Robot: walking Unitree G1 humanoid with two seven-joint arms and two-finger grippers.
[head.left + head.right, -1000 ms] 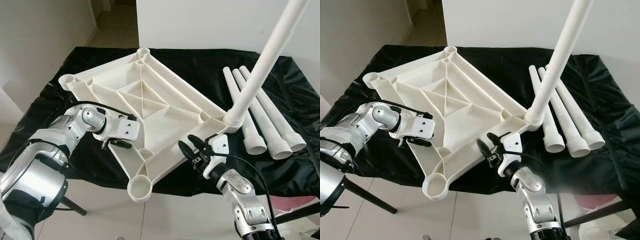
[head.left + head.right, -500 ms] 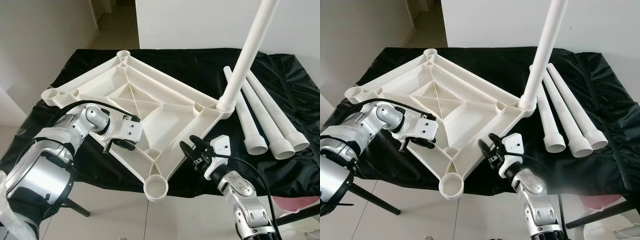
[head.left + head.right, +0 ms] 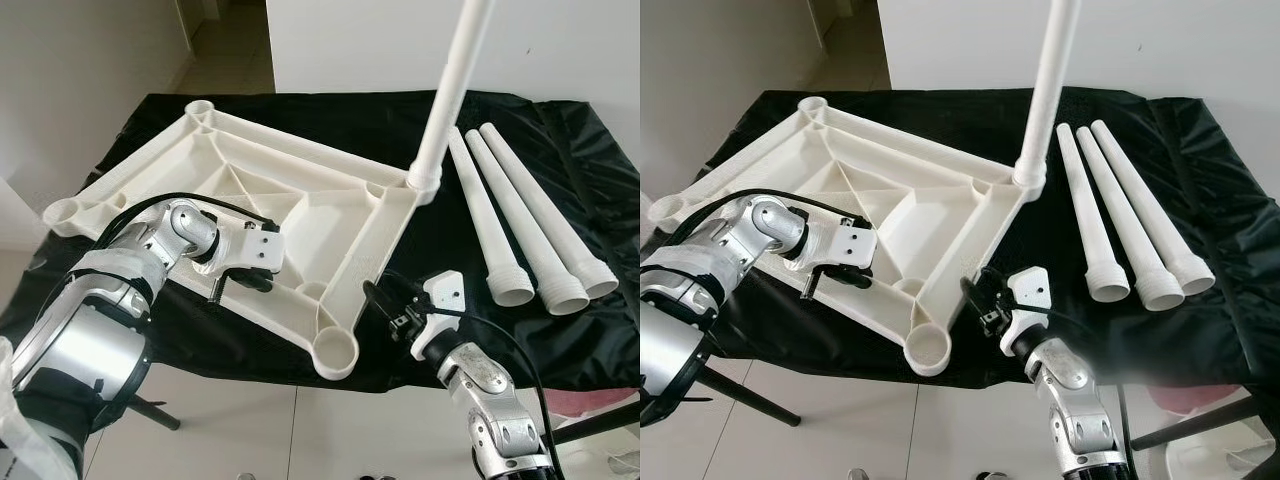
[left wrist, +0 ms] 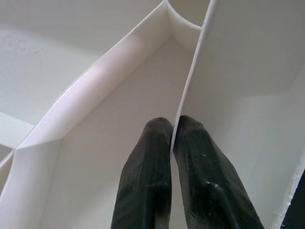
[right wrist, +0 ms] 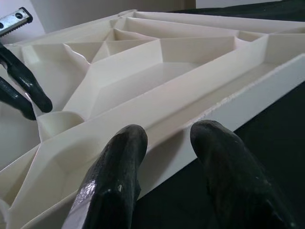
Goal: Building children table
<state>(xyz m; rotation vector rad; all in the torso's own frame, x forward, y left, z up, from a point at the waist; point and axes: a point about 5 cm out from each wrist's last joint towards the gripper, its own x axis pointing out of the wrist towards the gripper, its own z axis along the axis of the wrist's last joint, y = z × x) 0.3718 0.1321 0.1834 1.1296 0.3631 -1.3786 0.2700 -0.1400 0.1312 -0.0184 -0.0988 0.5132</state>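
Observation:
The white plastic tabletop lies upside down on the black-covered table, ribs facing up. One white leg stands in its far right corner socket. Another corner socket lies just inside the front edge. My left gripper is shut on a thin inner rib near the tabletop's front left side, and its fingers pinch that rib from both sides. My right gripper is open at the tabletop's front right rim. One of its fingers is over the rim and the other is outside it, above the cloth.
Three loose white legs lie side by side on the black cloth at the right, wide ends toward me. A white wall stands behind the table. Pale floor shows below the table's front edge.
The tabletop has turned counterclockwise on the cloth, its front socket swinging right and its left corner coming nearer. The fitted leg now stands more upright. Both grippers stayed nearly still.

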